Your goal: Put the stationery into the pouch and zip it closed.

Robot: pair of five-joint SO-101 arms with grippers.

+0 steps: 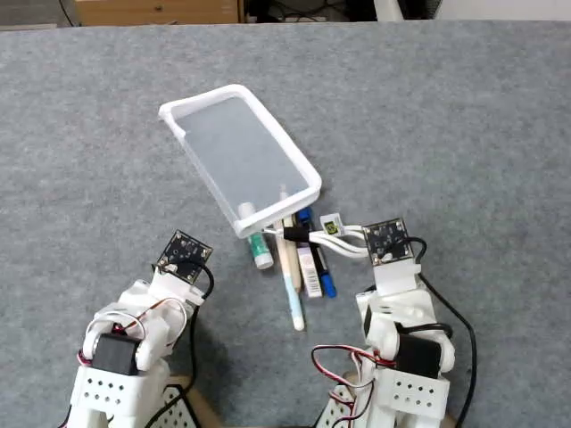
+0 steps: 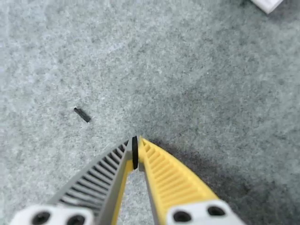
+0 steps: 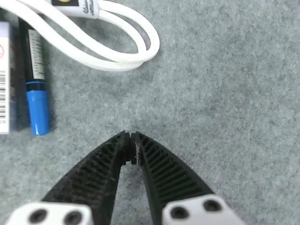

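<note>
A clear pouch [image 1: 239, 156] with a white rim lies in the middle of the grey mat, its mouth facing the arms. Several stationery items lie at that mouth: a green-tipped stick [image 1: 260, 251], a cream pen [image 1: 291, 281], a white barcoded box [image 1: 310, 268], a black marker with a blue cap [image 1: 323, 269] and a looped white cable [image 1: 346, 238]. My left gripper [image 2: 135, 153] is shut and empty over bare mat, left of the items. My right gripper [image 3: 130, 146] is shut and empty beside the blue-capped marker [image 3: 35, 79], just short of the cable [image 3: 105, 44].
A small black speck [image 2: 82, 114] lies on the mat ahead of my left gripper. A corner of the pouch [image 2: 268, 3] shows farther off. The left arm [image 1: 183, 259] and right arm [image 1: 391, 242] stand at the near edge; open mat lies on both sides.
</note>
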